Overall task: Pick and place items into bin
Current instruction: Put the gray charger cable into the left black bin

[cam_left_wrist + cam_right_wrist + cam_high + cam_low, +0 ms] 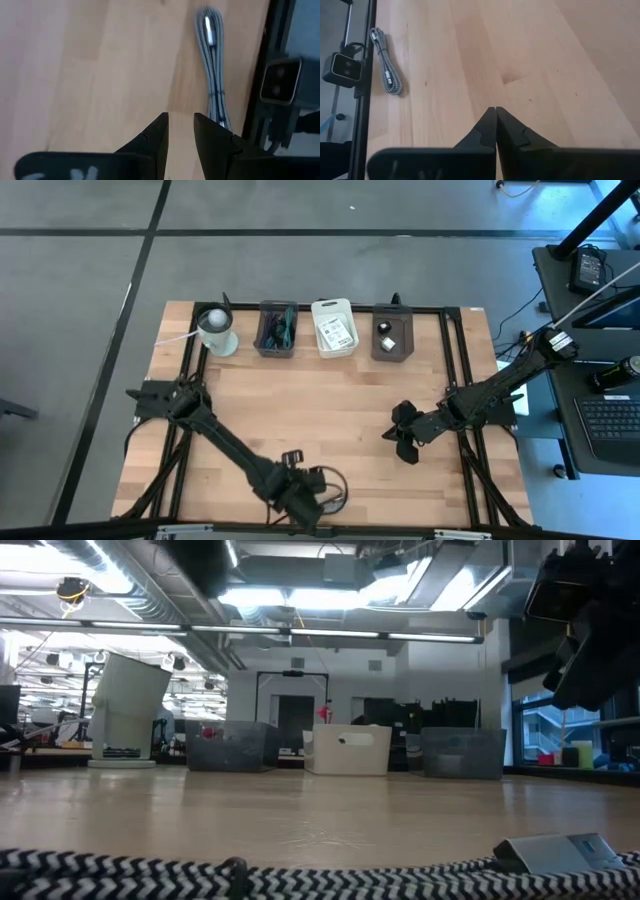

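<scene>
Left hand (180, 131): low over the near edge of the desk (330, 410), fingers apart by a narrow gap with nothing between them; it points at the braided cable, so this reads as the line-up for a grasp.
Braided cable (212, 85): a folded black-and-white bundle lying flat on the wood at the near edge, just beside the black frame rail, just ahead of the left fingertips and not touched.
Right hand (495, 127): fingers pressed together, empty, held above bare wood right of centre, well apart from the cable; it seems parked so the left arm has room.
Bins: three stand in a row along the far edge, a dark bin (277, 329) with teal things, a white bin (334, 327) with printed cards, and a dark bin with small cubes (392, 335).
Pale cup (216, 330): far left of the row, outside the sorting.
Progress: the cable looks like the only loose item left.
</scene>
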You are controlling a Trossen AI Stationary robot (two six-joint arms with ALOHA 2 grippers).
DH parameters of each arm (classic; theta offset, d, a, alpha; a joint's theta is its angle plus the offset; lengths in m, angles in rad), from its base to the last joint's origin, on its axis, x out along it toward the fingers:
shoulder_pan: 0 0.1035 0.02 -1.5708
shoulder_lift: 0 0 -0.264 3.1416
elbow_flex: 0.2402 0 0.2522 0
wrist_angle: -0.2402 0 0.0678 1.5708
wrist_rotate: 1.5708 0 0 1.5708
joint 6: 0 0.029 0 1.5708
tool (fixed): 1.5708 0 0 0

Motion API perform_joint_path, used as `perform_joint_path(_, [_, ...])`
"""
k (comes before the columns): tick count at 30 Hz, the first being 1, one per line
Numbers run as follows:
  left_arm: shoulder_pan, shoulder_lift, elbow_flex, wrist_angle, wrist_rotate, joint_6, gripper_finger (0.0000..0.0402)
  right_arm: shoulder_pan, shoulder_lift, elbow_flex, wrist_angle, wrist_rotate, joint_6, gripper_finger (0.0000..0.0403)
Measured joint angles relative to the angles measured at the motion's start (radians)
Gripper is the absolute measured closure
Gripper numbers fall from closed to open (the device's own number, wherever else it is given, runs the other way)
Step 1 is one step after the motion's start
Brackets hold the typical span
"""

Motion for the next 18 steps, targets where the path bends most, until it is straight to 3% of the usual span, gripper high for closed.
perform_joint_path(10, [-0.064,0.08,0.0,0.007,0.018,-0.043,0.0309,0.0,0.0,0.0,0.001,0.0,0.001,0.0401])
perform_joint_path(15, [-0.061,0.104,0.0,0.032,0.044,-0.208,0.0265,0.0,0.0,0.0,0.001,0.0,-0.008,0.0401])
perform_joint_path(18, [-0.061,0.121,0.0,0.076,0.045,-0.217,0.0235,-0.001,0.0,0.0,0.001,0.0,-0.018,0.0401])
